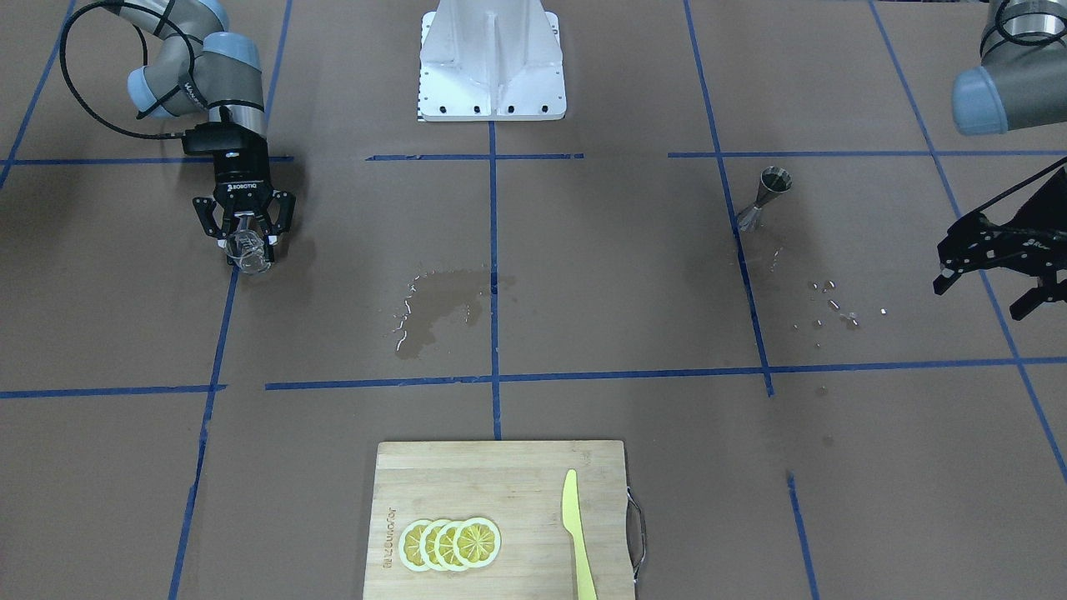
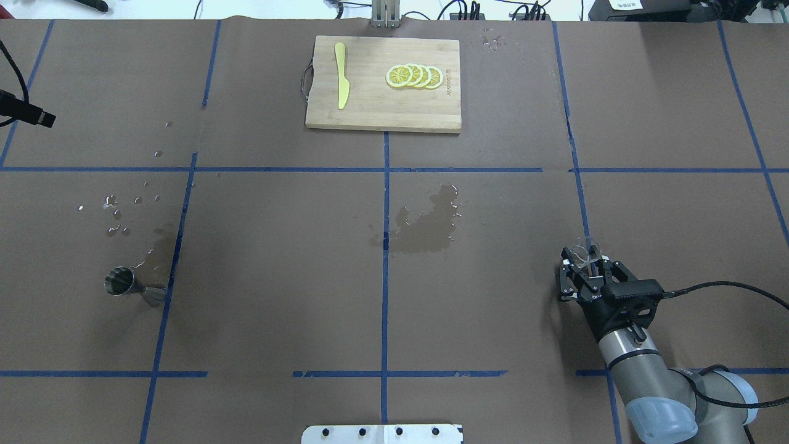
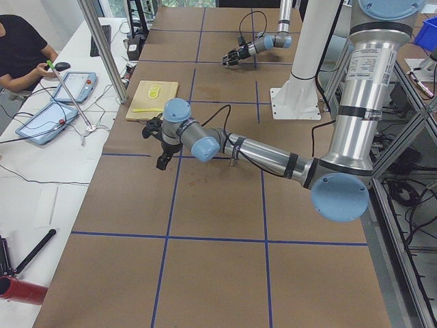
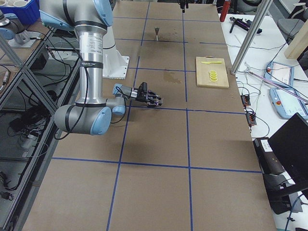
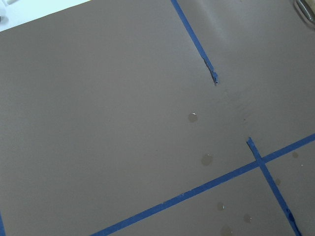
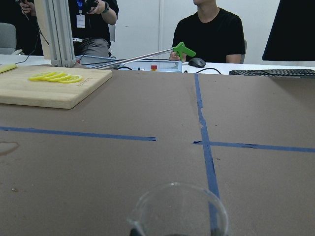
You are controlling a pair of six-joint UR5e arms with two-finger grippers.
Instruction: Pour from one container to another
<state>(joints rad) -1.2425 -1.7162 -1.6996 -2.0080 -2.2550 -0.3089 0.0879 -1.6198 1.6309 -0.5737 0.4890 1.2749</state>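
A small clear glass beaker (image 1: pixel 248 252) sits between the fingers of my right gripper (image 1: pixel 247 237), which is shut on it low over the brown paper. The overhead view shows the beaker (image 2: pixel 583 250) poking out past the right gripper (image 2: pixel 585 271). Its rim (image 6: pixel 178 206) fills the bottom of the right wrist view and it looks empty. A steel jigger (image 1: pixel 762 200) stands upright far across the table, also seen from overhead as the jigger (image 2: pixel 132 287). My left gripper (image 1: pixel 984 292) hangs open, beside and apart from the jigger, with nothing in it.
A wet patch (image 2: pixel 431 225) darkens the paper at the table's middle, and droplets (image 2: pixel 123 209) lie near the jigger. A wooden cutting board (image 2: pixel 382 117) with lemon slices (image 2: pixel 414 76) and a yellow knife (image 2: pixel 341 83) lies at the far edge. The white robot base (image 1: pixel 492 58) stands at the near edge.
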